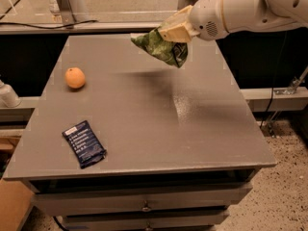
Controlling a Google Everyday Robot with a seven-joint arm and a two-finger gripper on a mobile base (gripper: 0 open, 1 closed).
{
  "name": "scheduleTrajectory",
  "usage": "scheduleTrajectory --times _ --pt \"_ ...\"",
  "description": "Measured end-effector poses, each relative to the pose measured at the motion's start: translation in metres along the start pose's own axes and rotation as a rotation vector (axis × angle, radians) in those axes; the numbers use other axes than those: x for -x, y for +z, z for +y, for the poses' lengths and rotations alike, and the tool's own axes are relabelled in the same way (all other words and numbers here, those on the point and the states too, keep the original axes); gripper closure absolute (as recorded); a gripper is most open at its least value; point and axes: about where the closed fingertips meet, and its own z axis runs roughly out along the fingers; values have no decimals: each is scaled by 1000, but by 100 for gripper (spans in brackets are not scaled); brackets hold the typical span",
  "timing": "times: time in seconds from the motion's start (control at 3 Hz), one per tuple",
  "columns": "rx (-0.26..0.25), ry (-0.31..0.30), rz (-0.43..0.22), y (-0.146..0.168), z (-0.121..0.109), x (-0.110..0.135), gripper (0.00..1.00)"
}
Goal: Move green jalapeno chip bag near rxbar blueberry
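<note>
The green jalapeno chip bag [162,49] is a crumpled shiny green foil bag, held up in the air over the far middle of the grey table [192,129]. My gripper [169,32] is shut on the bag's top edge, with the white arm reaching in from the upper right. The rxbar blueberry [84,144] is a dark navy wrapper with white text, lying flat near the table's front left corner, far from the bag.
A round orange fruit [75,78] sits on the left side of the table. Drawers [144,206] run under the table front. A metal frame post [65,6] stands behind the far edge. Speckled floor lies to the right.
</note>
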Motion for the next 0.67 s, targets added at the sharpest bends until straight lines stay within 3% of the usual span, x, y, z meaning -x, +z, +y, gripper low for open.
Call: scheduleTrajectory --times 0.33,0.67 --pt "0 -1 0 1 -1 0 100" --pt "43 -10 -34 10 10 9 100"
